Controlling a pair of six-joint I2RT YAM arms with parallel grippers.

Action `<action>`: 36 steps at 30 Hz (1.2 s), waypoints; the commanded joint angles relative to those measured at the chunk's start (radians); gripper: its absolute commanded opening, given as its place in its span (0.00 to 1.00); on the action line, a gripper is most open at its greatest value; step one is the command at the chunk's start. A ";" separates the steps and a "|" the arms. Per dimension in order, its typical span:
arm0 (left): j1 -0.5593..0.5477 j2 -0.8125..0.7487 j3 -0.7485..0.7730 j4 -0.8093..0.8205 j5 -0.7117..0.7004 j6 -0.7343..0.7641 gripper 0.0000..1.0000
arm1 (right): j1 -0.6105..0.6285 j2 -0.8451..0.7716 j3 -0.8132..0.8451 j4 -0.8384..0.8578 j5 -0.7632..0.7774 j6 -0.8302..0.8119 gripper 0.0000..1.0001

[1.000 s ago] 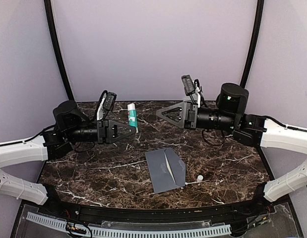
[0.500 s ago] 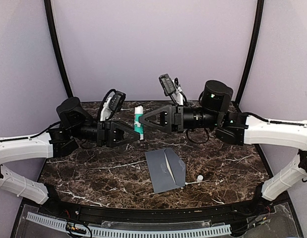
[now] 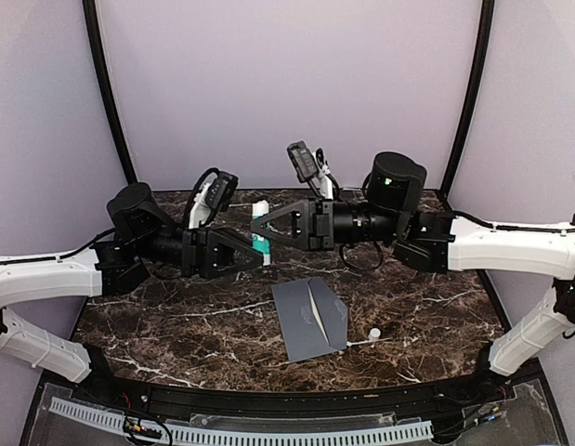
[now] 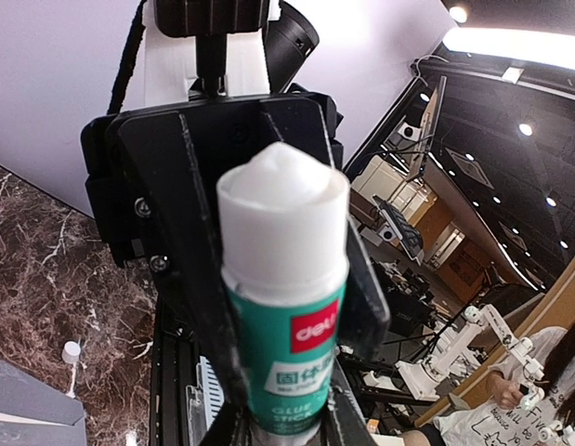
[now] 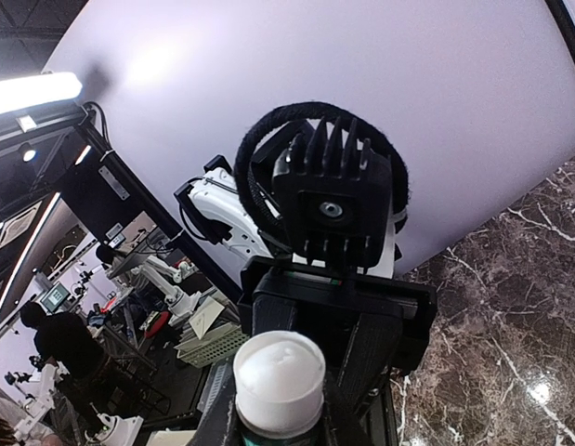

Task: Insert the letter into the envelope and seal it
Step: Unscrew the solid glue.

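The grey envelope (image 3: pixel 310 319) lies flat on the table at front centre, its flap open to the right. Of the letter, only a thin pale sliver (image 3: pixel 317 314) shows along the flap edge. Both grippers are raised above the table behind the envelope, tip to tip. A teal glue stick (image 3: pixel 261 212) with its white tip bared stands upright between them. My left gripper (image 3: pixel 259 255) (image 4: pixel 287 423) is shut on the stick's lower end (image 4: pixel 289 372). My right gripper (image 3: pixel 256 224) (image 5: pixel 278 418) is shut on the same stick (image 5: pixel 279 376) just below the white tip.
A small white cap (image 3: pixel 374 333) (image 4: pixel 71 351) lies on the marble table (image 3: pixel 176 325) right of the envelope. A corner of the envelope (image 4: pixel 22 409) shows low in the left wrist view. A black rail runs along the table's near edge.
My right arm swung left to the glue stick and its jaws closed on it. My left arm shifted slightly right, still holding the stick.
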 commanded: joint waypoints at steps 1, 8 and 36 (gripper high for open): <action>0.001 -0.034 0.009 -0.050 -0.108 0.068 0.00 | 0.016 -0.010 0.029 -0.011 0.046 -0.013 0.13; 0.001 -0.058 0.030 -0.282 -0.361 0.175 0.00 | 0.024 -0.003 0.072 -0.199 0.231 -0.063 0.09; 0.002 -0.053 0.023 -0.509 -0.661 0.211 0.03 | 0.124 0.190 0.275 -0.621 0.804 0.100 0.06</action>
